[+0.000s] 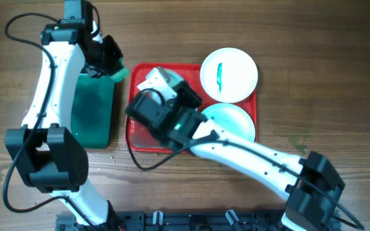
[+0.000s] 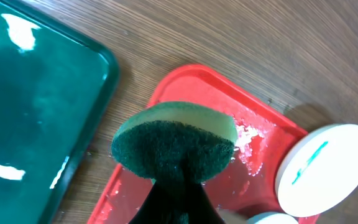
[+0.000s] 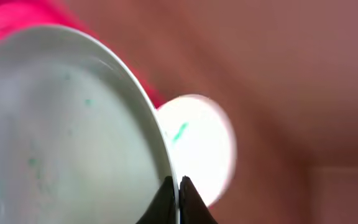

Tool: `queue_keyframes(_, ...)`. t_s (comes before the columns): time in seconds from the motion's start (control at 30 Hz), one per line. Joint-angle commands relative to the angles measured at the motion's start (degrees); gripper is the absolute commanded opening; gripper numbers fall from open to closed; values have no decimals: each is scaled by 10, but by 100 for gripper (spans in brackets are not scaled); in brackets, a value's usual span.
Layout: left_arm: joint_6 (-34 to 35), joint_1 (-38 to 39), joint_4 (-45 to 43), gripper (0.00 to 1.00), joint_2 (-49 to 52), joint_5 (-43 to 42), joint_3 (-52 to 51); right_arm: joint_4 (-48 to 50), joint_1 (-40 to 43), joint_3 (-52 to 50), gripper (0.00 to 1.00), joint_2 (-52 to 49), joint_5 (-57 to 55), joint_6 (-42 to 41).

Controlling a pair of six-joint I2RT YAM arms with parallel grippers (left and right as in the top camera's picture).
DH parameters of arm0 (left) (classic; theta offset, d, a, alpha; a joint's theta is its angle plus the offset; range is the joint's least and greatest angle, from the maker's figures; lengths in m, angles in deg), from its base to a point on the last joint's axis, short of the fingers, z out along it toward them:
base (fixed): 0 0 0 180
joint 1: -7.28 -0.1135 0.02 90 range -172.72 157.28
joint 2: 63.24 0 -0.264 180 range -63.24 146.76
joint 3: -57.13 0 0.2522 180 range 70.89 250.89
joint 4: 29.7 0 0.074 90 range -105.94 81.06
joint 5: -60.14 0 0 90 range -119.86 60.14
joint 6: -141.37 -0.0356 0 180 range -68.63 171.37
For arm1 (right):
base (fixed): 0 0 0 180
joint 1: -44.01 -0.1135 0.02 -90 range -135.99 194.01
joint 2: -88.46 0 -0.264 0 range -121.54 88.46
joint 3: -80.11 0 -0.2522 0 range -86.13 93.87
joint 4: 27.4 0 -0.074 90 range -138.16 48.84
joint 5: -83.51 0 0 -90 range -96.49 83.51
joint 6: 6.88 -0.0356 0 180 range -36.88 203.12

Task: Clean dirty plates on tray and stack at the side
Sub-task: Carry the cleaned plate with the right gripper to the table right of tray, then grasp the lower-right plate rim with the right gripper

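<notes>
Bright, even light — glare on green tray [image 2: 36,106], right-wrist view blurred.

With jaws clamped, the left arm [image 1: 47,83] reaches forward, the right arm [image 1: 249,154] diagonally leftward.

Overhead: looks straight down on tabletop [image 1: 313,51], whole scene, far. Left wrist: close, tilted down past sponge [image 2: 173,146] onto red tray [image 2: 229,93]. Right wrist: very near, along tilted plate [image 3: 61,124], blurred. All share smeared plate [image 1: 229,74].

We see our right gripper [image 3: 179,196] pinching the rim of a teal-speckled plate [image 3: 61,124]; farther right, a blurred smeared plate [image 3: 205,148].
</notes>
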Motion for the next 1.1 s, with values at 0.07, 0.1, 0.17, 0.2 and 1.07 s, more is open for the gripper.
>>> queue_keyframes(0.07, 16, 7, -32, 4, 2, 1, 5, -37, 224, 1, 4, 150, 427, -94)
queue_keyframes(0.1, 18, 7, -32, 4, 2, 1, 5, -43, 284, 1, 4, 168, 474, -109)
queue_keyframes(0.17, 17, 9, -32, 4, 2, 1, 5, -56, 381, 1, 4, 184, 527, -128)
queue_keyframes(0.2, 17, 11, -32, 4, 2, 1, 5, -66, 431, 1, 4, 185, 540, -141)
queue_keyframes(1.07, 17, 37, -54, 4, 2, 2, 5, -10, 766, -214, 30, 53, 620, -143)
